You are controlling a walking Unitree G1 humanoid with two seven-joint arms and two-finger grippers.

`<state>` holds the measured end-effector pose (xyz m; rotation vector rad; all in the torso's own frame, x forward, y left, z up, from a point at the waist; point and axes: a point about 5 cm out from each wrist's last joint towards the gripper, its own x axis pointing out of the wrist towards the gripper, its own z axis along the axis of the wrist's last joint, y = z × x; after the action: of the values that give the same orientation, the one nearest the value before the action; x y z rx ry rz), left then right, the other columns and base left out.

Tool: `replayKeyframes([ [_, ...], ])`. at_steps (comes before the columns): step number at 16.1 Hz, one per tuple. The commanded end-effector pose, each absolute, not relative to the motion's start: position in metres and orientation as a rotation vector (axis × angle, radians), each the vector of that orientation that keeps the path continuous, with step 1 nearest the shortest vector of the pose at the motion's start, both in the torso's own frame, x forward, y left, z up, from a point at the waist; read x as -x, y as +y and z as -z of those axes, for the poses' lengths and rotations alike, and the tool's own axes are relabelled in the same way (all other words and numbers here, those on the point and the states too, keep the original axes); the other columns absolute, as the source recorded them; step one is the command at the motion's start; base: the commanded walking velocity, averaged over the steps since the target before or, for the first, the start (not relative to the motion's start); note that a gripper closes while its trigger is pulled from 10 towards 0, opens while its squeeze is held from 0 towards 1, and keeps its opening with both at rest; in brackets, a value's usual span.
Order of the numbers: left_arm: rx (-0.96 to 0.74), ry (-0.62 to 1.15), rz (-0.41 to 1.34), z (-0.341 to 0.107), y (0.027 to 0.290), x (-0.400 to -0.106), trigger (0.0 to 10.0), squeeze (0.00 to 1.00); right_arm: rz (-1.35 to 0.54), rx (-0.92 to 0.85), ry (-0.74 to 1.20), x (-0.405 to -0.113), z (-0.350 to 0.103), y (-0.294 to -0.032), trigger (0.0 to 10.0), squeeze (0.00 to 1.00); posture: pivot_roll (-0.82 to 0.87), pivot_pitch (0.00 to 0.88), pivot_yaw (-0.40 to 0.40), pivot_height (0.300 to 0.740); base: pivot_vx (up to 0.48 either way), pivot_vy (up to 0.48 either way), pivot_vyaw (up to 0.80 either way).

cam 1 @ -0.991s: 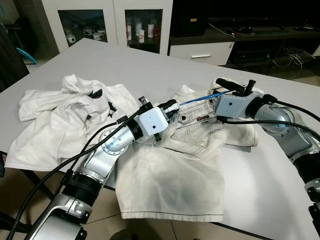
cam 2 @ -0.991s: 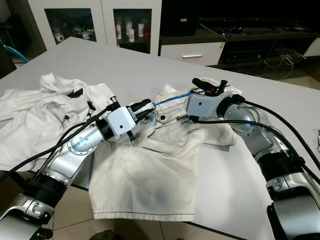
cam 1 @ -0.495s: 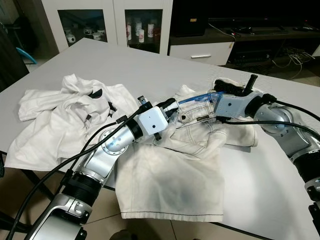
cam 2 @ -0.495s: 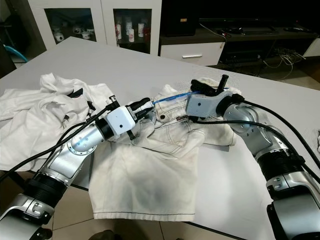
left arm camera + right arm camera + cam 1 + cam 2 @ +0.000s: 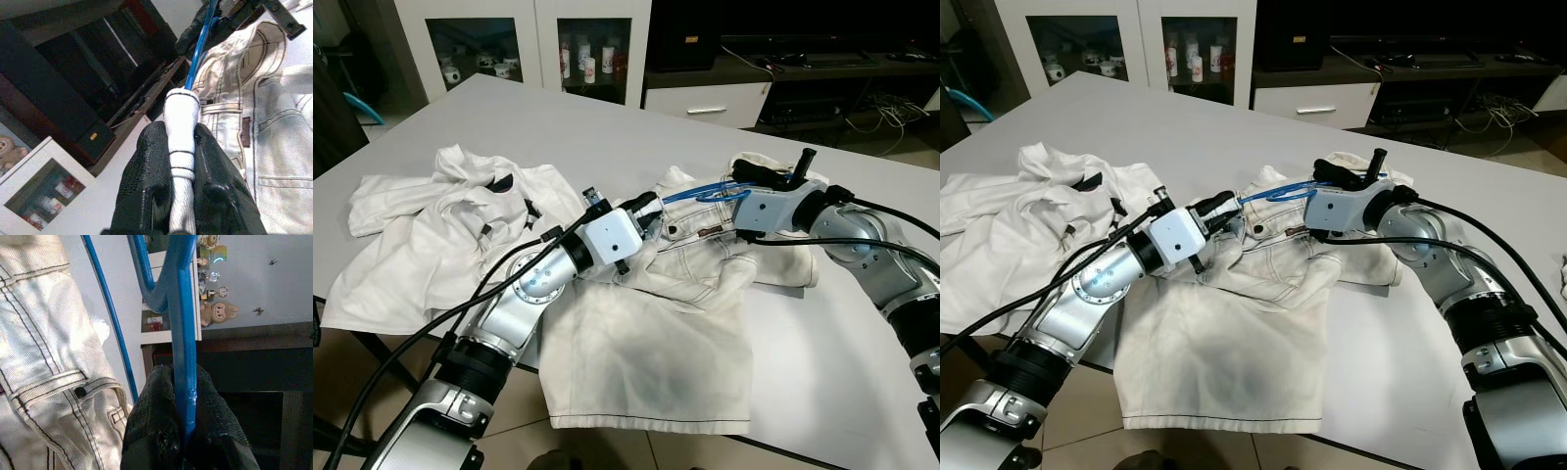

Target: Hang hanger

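A blue wire hanger (image 5: 705, 190) spans between my two grippers, just above white denim shorts (image 5: 656, 333) spread on the white table (image 5: 607, 127). My left gripper (image 5: 651, 208) is shut on the hanger's white-wrapped end (image 5: 181, 117), beside the shorts' waistband. My right gripper (image 5: 749, 174) is shut on the blue bar near the hook (image 5: 181, 308), over the far side of the waistband (image 5: 58, 382). The hanger's bar sits slightly off the cloth and is not threaded into the shorts.
A crumpled white shirt (image 5: 440, 235) lies on the table to the left. Behind the table stand a glass-door cabinet (image 5: 592, 49) and a white drawer unit (image 5: 705, 103). The table's near edge runs under the shorts, above their hem (image 5: 646, 426).
My right gripper has turned a little, turning the hanger so the hook loop now shows. The left arm has hardly moved.
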<state>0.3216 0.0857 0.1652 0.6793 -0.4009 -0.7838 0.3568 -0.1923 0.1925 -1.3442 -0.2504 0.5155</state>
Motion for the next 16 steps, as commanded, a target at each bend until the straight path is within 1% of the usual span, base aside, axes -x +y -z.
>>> replayKeyframes([
  [1,-0.676,-0.457,0.759,-0.18,0.083,-0.326,10.0,0.0,-0.497,1.348,-0.245,-0.357,-0.197,-0.198,2.0,0.0,0.05,0.0,-0.074,0.723,0.0,0.0,0.0],
  [2,-0.66,-0.449,0.752,-0.18,0.083,-0.327,10.0,0.0,-0.496,1.346,-0.251,-0.357,-0.198,-0.198,0.0,0.0,0.05,0.0,-0.074,0.723,0.0,0.0,0.0],
  [3,-0.655,-0.44,0.752,-0.18,0.083,-0.327,10.0,0.0,-0.488,1.346,-0.253,-0.357,-0.198,-0.198,0.0,0.0,0.05,0.0,-0.073,0.723,0.0,0.0,0.0],
  [4,-0.656,-0.432,0.756,-0.179,0.083,-0.327,10.0,0.0,-0.476,1.347,-0.254,-0.358,-0.199,-0.198,10.0,0.0,0.05,0.0,-0.072,0.723,0.0,0.0,0.0],
  [8,-0.679,-0.438,0.719,-0.18,0.086,-0.33,10.0,0.0,-0.464,1.346,-0.255,-0.359,-0.2,-0.199,10.0,0.0,0.05,0.0,-0.065,0.723,0.0,0.0,0.0],
  [9,-0.671,-0.441,0.706,-0.182,0.088,-0.332,10.0,0.61,-0.463,1.347,-0.256,-0.359,-0.2,-0.198,10.0,0.0,0.05,0.0,-0.063,0.723,0.0,0.0,0.0],
  [10,-0.664,-0.45,0.7,-0.183,0.089,-0.332,10.0,1.0,-0.461,1.346,-0.257,-0.358,-0.199,-0.198,10.0,0.0,0.05,0.0,-0.061,0.723,0.0,0.0,0.0],
  [12,-0.689,-0.462,0.689,-0.184,0.089,-0.333,10.0,1.0,-0.457,1.347,-0.257,-0.358,-0.199,-0.199,10.0,0.0,0.05,0.0,-0.056,0.723,0.0,0.0,0.0],
  [13,-0.714,-0.449,0.693,-0.182,0.089,-0.334,10.0,0.0,-0.454,1.349,-0.255,-0.358,-0.199,-0.201,10.0,0.0,0.05,0.0,-0.055,0.723,0.0,0.0,0.0],
  [16,-0.735,-0.433,0.704,-0.178,0.089,-0.334,10.0,0.0,-0.435,1.352,-0.24,-0.356,-0.198,-0.209,10.0,0.0,0.05,0.0,-0.053,0.723,0.0,0.0,0.0],
])
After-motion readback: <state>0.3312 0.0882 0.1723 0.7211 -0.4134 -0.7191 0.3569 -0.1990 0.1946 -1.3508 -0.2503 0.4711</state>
